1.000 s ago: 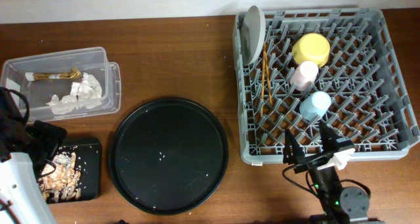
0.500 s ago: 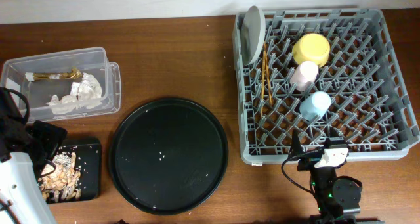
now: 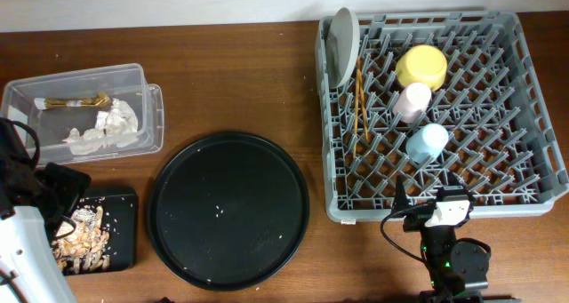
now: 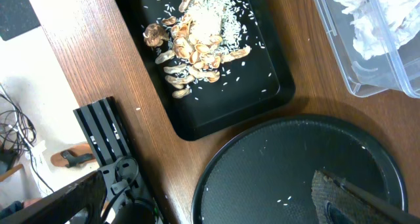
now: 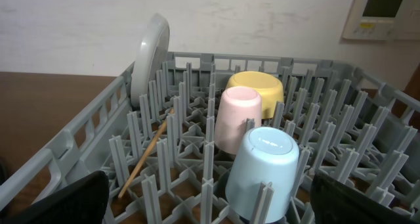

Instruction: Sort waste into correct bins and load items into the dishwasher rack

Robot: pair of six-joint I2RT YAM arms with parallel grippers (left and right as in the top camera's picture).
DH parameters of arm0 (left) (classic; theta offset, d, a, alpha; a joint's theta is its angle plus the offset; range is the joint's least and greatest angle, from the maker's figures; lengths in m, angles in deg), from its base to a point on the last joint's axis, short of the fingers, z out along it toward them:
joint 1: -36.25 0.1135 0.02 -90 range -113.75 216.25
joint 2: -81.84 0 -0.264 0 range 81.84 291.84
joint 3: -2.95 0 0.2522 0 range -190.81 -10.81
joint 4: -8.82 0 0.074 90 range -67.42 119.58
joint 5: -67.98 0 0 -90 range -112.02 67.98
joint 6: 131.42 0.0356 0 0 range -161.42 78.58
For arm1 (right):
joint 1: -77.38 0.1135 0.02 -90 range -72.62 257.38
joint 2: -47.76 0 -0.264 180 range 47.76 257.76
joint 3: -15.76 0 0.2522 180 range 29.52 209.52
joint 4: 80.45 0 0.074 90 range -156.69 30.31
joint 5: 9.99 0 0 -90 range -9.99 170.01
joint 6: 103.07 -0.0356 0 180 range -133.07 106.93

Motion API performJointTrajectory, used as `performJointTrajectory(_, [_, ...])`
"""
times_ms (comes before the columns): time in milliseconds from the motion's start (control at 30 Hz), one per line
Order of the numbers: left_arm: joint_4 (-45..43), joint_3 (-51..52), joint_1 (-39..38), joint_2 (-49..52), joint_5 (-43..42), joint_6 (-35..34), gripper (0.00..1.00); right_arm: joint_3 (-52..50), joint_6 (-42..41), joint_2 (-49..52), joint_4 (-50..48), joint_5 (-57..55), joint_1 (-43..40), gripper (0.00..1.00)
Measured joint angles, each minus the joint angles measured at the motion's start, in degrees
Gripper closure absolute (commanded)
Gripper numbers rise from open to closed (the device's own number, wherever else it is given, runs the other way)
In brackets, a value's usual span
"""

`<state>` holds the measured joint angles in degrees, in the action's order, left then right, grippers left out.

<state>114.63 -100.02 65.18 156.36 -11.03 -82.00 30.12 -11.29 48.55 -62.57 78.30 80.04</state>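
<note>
Where the left arm shows at the near left edge, the left gripper [image 4: 210, 188] has its fingers wide apart and holds nothing. Just beside it on the table [image 3: 240, 81], the shallow black tray [image 3: 124, 205] contains the food scraps [image 3: 80, 236] with rice grains. Farther away, the clear tub [image 3: 133, 76] contains the white napkins [image 3: 102, 130] and the brown wrapper [image 3: 71, 101]. The round black tray [image 3: 228, 210] lies in the middle, with a few white grains on it. At right, the dishwasher rack [image 3: 524, 72] has the plate [image 3: 342, 45] upright at its far left corner. Then come the chopsticks [image 3: 360, 107], the yellow bowl [image 3: 421, 66], and the pink cup [image 3: 412, 100] and the light-blue cup [image 3: 427, 141], both cups upside down. The right gripper [image 3: 429, 203], fingers also wide apart and empty, is at the near edge of the rack
</note>
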Motion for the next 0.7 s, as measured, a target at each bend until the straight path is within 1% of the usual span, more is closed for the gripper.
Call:
performJointTrajectory(400, [0.09,0.02,-0.02,-0.61,0.68,0.0,0.01,0.0,0.15,0.0,0.0,0.0,0.0,0.02])
performJointTrajectory(467, [0.83,0.61,0.02,-4.52,1.55,0.0,0.01,0.0,0.15,0.0,0.0,0.0,0.0,0.02])
performJointTrajectory(500, [-0.96,3.23,-0.09,-7.91,1.44,0.0,0.01,0.0,0.17,-0.07,0.0,0.0,0.0,0.02])
performJointTrajectory(533, [-3.63,6.97,-0.68,-11.74,1.29,-0.02,0.01,0.02,0.17,-0.11,0.0,-0.02,0.0,0.02])
performJointTrajectory(567, [-8.46,11.8,-1.84,-16.0,0.76,0.26,0.01,0.02,0.17,-0.07,-0.07,-0.07,0.0,0.02])
performJointTrajectory(600, [-16.35,18.71,-4.13,-20.83,-1.05,1.66,0.01,0.02,0.13,-0.11,0.02,-0.04,0.0,0.02])
performJointTrajectory(633, [-22.36,23.85,-6.03,-23.56,-2.82,3.32,0.01,0.04,0.2,-0.07,-0.09,-0.15,0.0,0.02])
performJointTrajectory(667, [-33.0,31.26,-8.79,-26.95,-5.09,5.29,0.01,0.04,0.15,-0.13,0.0,-0.24,-0.02,0.02])
performJointTrajectory(700, [-41.18,38.97,-12.41,-30.08,-6.95,7.04,0.01,0.02,0.13,-0.04,0.07,-0.31,-0.02,0.02])
